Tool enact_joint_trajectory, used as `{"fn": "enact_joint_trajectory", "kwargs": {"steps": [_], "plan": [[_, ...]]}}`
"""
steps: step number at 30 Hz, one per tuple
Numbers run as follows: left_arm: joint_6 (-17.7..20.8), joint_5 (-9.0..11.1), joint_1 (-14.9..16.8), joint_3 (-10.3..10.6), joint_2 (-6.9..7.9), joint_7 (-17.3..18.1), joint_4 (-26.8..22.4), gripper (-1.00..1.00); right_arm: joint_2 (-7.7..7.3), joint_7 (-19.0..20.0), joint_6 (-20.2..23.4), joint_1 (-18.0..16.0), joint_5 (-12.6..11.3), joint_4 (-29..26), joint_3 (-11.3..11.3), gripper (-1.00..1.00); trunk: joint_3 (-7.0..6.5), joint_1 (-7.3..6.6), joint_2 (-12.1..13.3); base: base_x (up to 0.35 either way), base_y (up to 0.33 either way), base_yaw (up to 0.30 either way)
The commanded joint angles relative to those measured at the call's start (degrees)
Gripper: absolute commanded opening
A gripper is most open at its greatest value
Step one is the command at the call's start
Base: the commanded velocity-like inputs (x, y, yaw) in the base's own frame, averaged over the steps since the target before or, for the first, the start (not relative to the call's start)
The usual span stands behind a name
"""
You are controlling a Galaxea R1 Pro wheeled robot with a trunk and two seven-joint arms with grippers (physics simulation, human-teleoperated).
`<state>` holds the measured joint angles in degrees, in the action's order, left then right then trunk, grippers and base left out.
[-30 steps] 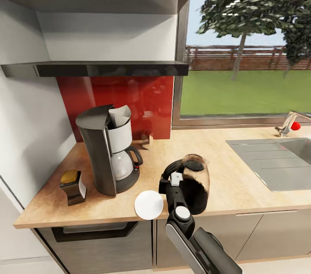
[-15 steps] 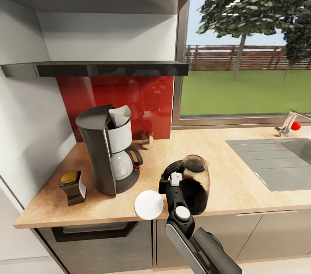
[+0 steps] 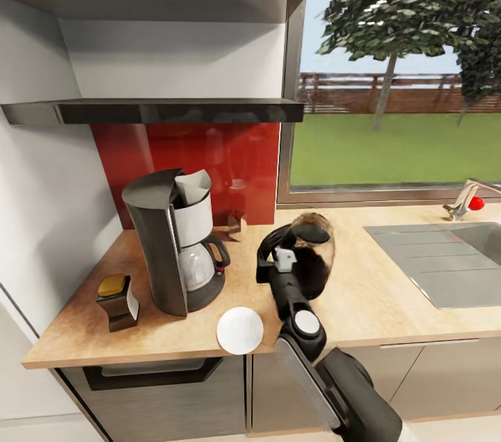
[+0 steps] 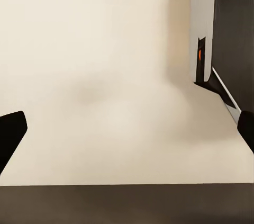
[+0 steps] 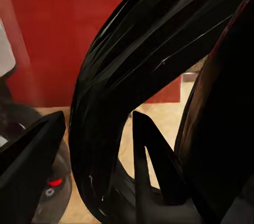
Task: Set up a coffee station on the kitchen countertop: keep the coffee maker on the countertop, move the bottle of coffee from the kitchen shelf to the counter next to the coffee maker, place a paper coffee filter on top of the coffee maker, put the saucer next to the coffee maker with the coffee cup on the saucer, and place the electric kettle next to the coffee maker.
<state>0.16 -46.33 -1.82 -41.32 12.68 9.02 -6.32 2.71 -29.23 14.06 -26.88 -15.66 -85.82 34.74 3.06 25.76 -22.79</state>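
1. The right tool [image 3: 277, 262] has the kettle [image 3: 309, 262] by its black handle [image 5: 121, 91]. The wrist view has one finger [image 5: 151, 155] poking through the handle loop and the other on the outside, so it's closed around the handle. The kettle is leaning and looks like it's up off the table, just right of the coffee maker [image 3: 174, 247].
2. Near the kettle: a white saucer [image 3: 240, 330] sits right at the table's front edge, partly hanging over, in front of the coffee maker. A dark coffee bottle [image 3: 118, 301] with a gold cap stands left of the maker. A paper filter [image 3: 195, 188] sticks out of the maker's top. The glass carafe [image 3: 198, 266] sits in its base, handle pointing toward the kettle.
3. There's a small brownish thing [image 3: 238, 226] against the red backsplash [image 3: 229, 163], too blurry to say what it is.
4. The table [image 3: 390, 303] is light wood, with a steel sink [image 3: 445, 261] to the right and a tap [image 3: 465, 200] with a red knob. Two dark shelves [image 3: 153, 110] hang above, and a window [image 3: 396, 80] looks out on lawn, a tree and a fence.
5. The left tool [image 4: 127, 139] shows dark tips at the frame edges, spread wide apart with nothing between them, facing a plain cream surface.
6. The left side of the kettle's lower body is hidden behind the right arm [image 3: 334, 379] from the head view.
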Motion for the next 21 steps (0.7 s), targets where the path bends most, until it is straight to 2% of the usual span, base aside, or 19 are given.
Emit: {"fn": "enact_joint_trajectory", "kwargs": {"steps": [1, 2, 3, 4, 7, 8, 10, 13, 15, 19, 21], "plan": [[0.02, -0.45, -0.02, -0.52, -0.03, 0.42, -0.18, 1.0, -0.33, 4.99, 0.37, -0.18, 2.02, -0.03, -2.72, -1.0, 0.12, 0.03, -0.14, 0.0, 0.0, 0.0], [0.02, -0.44, -0.02, -0.52, -0.03, 0.42, -0.18, 1.0, -1.09, 10.32, 0.36, -0.23, 4.69, 0.04, -5.52, -1.0, 0.12, 0.03, -0.14, 0.0, 0.0, 0.0], [0.02, -0.43, -0.02, -0.52, -0.03, 0.44, -0.18, 1.0, -1.85, 13.93, 0.32, -0.25, 6.34, 0.07, -7.3, -1.0, 0.12, 0.03, -0.14, 0.0, 0.0, 0.0], [0.03, -0.43, -0.02, -0.52, -0.02, 0.43, -0.18, 1.0, -3.23, 19.56, 0.29, -0.26, 8.08, 0.14, -9.86, -1.0, 0.12, 0.03, -0.14, 0.0, 0.0, 0.0], [0.09, -0.43, -0.02, -0.58, -0.08, 0.4, -0.18, 1.0, -5.45, 31.77, 0.27, -0.28, 9.81, 0.13, -14.9, -1.0, 0.12, 0.03, -0.14, 0.0, 0.0, 0.0], [0.11, -0.41, -0.02, -0.59, -0.13, 0.39, -0.18, 1.0, -5.72, 34.25, 0.27, -0.28, 10.33, 0.11, -15.82, -1.0, 0.12, 0.03, -0.14, 0.0, 0.0, 0.0], [0.18, -0.42, -0.02, -0.6, -0.27, 0.39, -0.18, 1.0, -6.02, 37.24, 0.26, -0.28, 11.8, 0.12, -16.82, -1.0, 0.12, 0.03, -0.14, 0.0, 0.0, 0.0], [0.59, -0.43, -0.02, -0.6, -0.69, 0.29, -0.18, 1.0, -6.22, 38.98, 0.25, -0.28, 14.12, 0.12, -17.35, -1.0, 0.12, 0.03, -0.14, 0.0, 0.0, 0.0], [0.88, -0.43, -0.02, -0.63, -0.77, 0.18, -0.14, 1.0, -6.38, 40.17, 0.2, -0.28, 14.62, 0.14, -17.35, -1.0, 0.12, 0.03, -0.14, 0.0, 0.0, 0.0], [1.13, -0.44, -0.02, -0.62, -1.08, 0.2, -0.1, 1.0, -6.54, 46.27, 0.18, -0.28, 14.92, 0.12, -17.29, -1.0, 0.12, 0.03, -0.14, 0.0, 0.0, 0.0], [1.23, -0.48, -0.02, -0.61, -1.62, 0.07, -0.13, 1.0, -6.56, 47.92, 0.23, -0.28, 14.98, 0.06, -17.32, -1.0, 0.12, 0.03, -0.14, 0.0, 0.0, 0.0]]}}
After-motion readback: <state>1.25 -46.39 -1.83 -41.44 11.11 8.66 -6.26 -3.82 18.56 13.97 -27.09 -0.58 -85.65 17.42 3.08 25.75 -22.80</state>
